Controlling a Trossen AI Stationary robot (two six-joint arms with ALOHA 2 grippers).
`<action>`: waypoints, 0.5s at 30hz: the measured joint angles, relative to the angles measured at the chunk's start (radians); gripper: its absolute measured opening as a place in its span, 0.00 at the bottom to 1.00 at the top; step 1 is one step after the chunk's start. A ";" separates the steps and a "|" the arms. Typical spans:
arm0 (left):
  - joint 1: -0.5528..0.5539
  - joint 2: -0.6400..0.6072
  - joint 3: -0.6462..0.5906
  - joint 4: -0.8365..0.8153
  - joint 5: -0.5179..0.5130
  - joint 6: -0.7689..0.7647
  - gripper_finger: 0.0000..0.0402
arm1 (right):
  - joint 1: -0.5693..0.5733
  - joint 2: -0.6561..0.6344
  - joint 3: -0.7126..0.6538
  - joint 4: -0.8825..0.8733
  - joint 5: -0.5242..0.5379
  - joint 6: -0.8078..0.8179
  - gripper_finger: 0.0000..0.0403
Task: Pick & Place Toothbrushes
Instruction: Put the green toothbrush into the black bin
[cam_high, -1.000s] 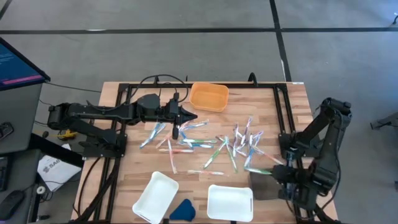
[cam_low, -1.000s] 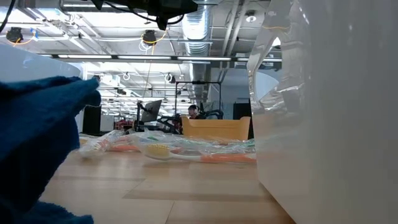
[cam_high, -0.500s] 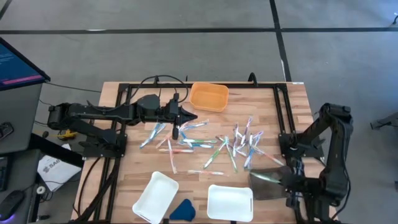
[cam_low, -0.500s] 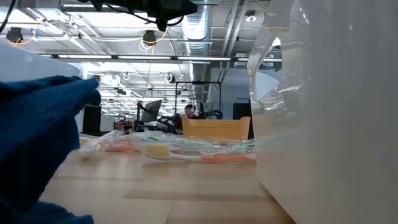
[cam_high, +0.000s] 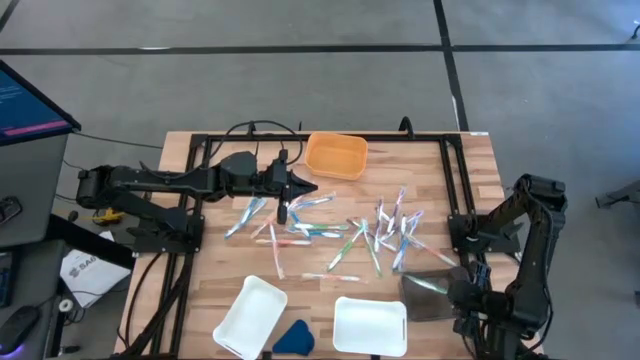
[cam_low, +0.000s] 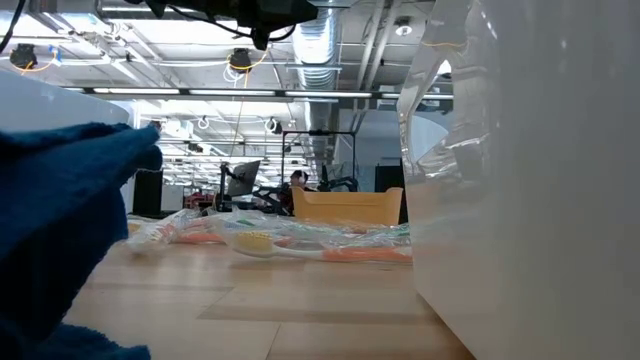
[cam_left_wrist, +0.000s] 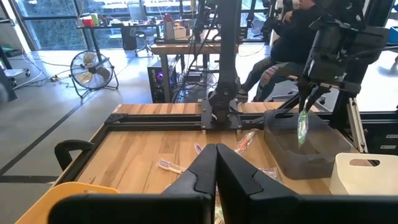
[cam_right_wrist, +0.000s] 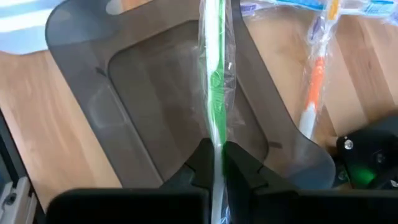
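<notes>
R gripper (cam_right_wrist: 216, 163): clamped on green toothbrush (cam_right_wrist: 214, 81), above grey tray (cam_right_wrist: 93, 81), table 4 o'clock.
L gripper (cam_left_wrist: 216, 167): fingers together, empty, 10 o'clock.
Progress: early; toothbrushes (cam_high: 340, 232) mostly scattered at centre.

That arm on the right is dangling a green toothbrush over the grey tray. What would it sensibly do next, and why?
Probably open its fingers and let go. The right gripper is shut on the green toothbrush, which hangs in its clear wrapper directly above the grey tray, and the tray looks empty beneath it. A short drop should land it inside.
</notes>
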 joint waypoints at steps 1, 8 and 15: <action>0.000 0.000 0.000 0.000 0.000 0.000 0.01 | -0.006 0.000 0.000 0.005 0.000 -0.006 0.03; 0.000 0.000 0.000 0.000 0.000 0.000 0.01 | -0.027 0.000 0.000 0.004 -0.021 -0.021 0.03; 0.000 0.000 0.000 0.000 0.000 0.000 0.01 | -0.025 0.000 0.000 0.037 -0.030 -0.024 0.03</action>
